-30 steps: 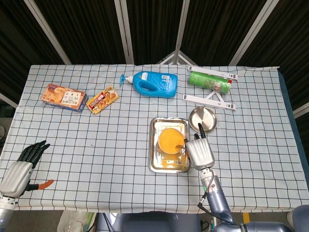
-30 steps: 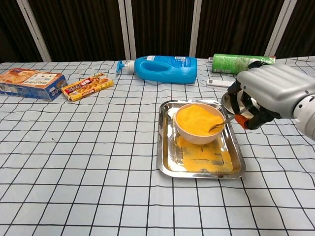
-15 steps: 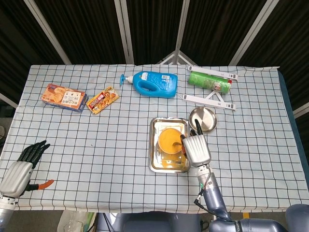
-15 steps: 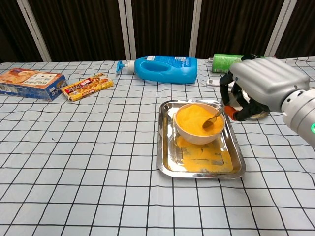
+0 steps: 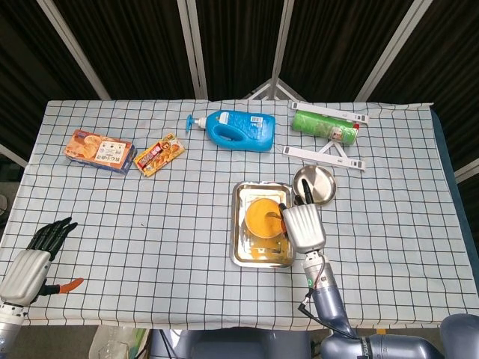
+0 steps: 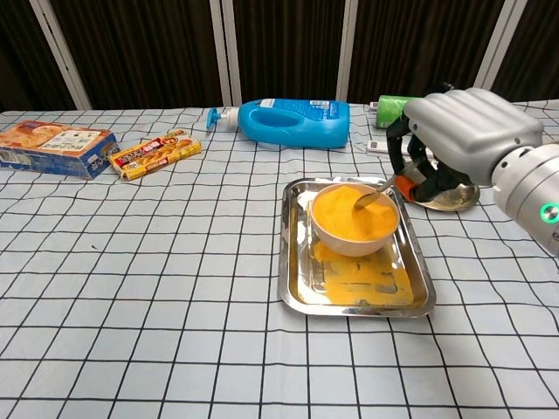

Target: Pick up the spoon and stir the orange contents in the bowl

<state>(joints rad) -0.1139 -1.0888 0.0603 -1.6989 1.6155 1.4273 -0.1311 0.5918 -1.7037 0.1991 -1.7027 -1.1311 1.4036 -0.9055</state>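
From the head camera, the robot's right hand (image 5: 303,226) hovers at the right edge of the bowl (image 5: 260,218) of orange powder, which stands in a steel tray (image 5: 241,250) on the checked bench (image 5: 187,247); the spoon is hidden beneath the hand here. The left hand (image 5: 34,260) hovers over the bench's near-left corner, its dark fingers apart and holding nothing. Along the far side lie a biscuit box (image 5: 99,150), a snack packet (image 5: 159,155), a blue detergent bottle (image 5: 238,129) and a green canister (image 5: 324,125), with a small steel dish (image 5: 320,182) just right of the tray.

From the chest camera, the right hand (image 6: 458,140) grips the spoon (image 6: 374,192) by its handle, fingers curled round it, the spoon's tip resting in the orange contents (image 6: 349,211) at the bowl's (image 6: 349,241) right side. Orange powder is spilled on the tray (image 6: 293,288) floor in front of the bowl.
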